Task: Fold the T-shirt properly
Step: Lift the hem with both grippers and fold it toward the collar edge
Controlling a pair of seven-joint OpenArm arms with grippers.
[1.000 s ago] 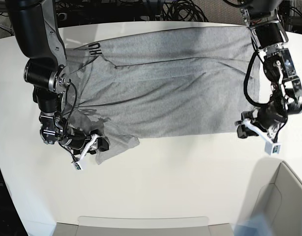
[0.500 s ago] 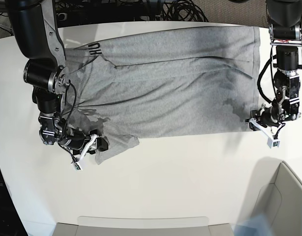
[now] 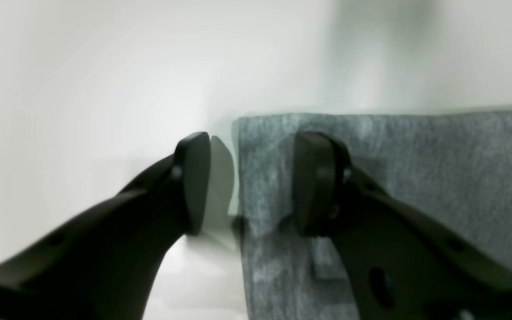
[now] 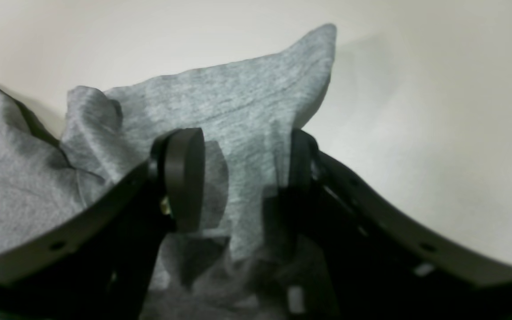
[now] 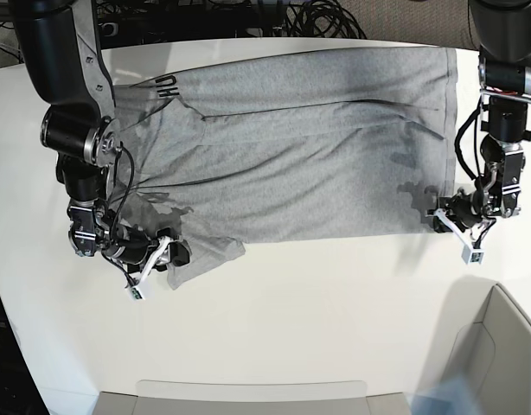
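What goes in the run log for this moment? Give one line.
T-shirt: spread flat on table | left gripper: open, astride hem corner | right gripper: open over sleeve | fold: far side folded in, near side not yet

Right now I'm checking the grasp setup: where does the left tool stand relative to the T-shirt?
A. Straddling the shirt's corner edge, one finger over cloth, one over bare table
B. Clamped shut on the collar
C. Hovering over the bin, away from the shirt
A: in the left wrist view the left tool is open across the T-shirt edge, one finger over cloth, the other over bare table.
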